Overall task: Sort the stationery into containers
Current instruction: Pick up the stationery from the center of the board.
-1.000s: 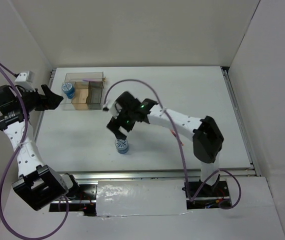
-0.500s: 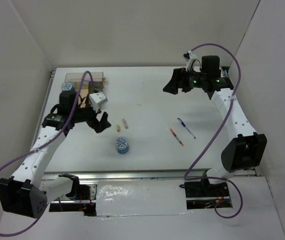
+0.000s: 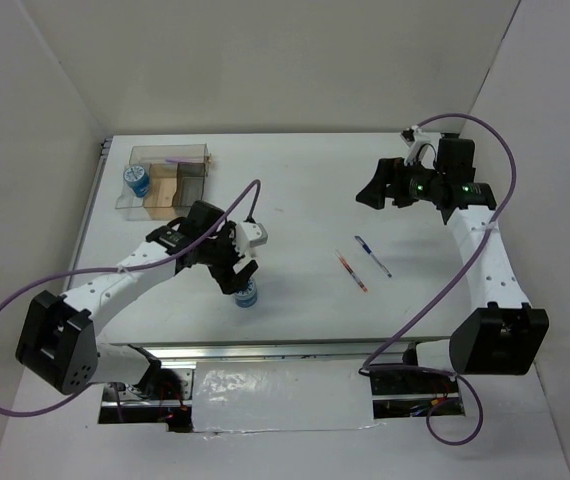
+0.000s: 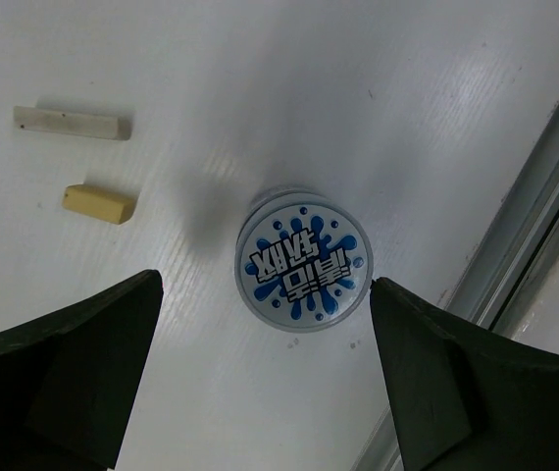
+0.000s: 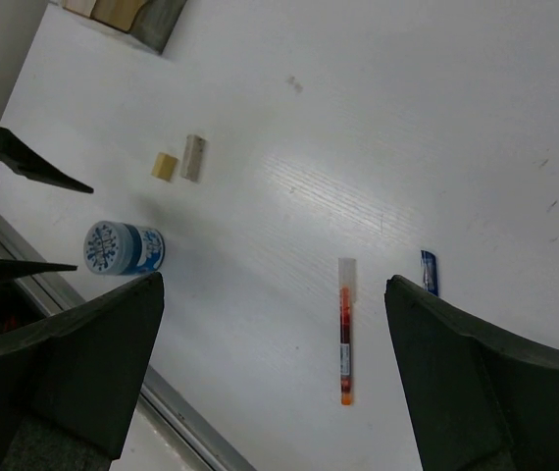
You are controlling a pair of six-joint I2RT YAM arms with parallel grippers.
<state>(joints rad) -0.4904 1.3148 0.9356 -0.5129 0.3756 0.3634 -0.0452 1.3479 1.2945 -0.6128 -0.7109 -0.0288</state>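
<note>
A round blue tub (image 4: 302, 259) with a splash-print lid stands on the white table, a little ahead of my open, empty left gripper (image 4: 265, 285); the tub lies between the lines of the two fingers. In the top view this gripper (image 3: 237, 277) hovers at the tub (image 3: 247, 295). A tan stub (image 4: 99, 204) and a pale bar (image 4: 72, 123) lie beyond. My right gripper (image 5: 273, 285) is open and empty, high above the red-orange pen (image 5: 345, 334) and blue pen (image 5: 429, 272). A second blue tub (image 3: 136, 180) sits in the clear organiser (image 3: 193, 157).
The organiser stands at the table's far left corner. The pens (image 3: 352, 271) lie right of centre. A metal rail (image 4: 544, 196) runs along the near table edge, close to the tub. White walls close in the table on three sides.
My left gripper has swung from near the organiser down over the loose tub, covering the stubs in the top view. My right arm has shifted a little to the right.
</note>
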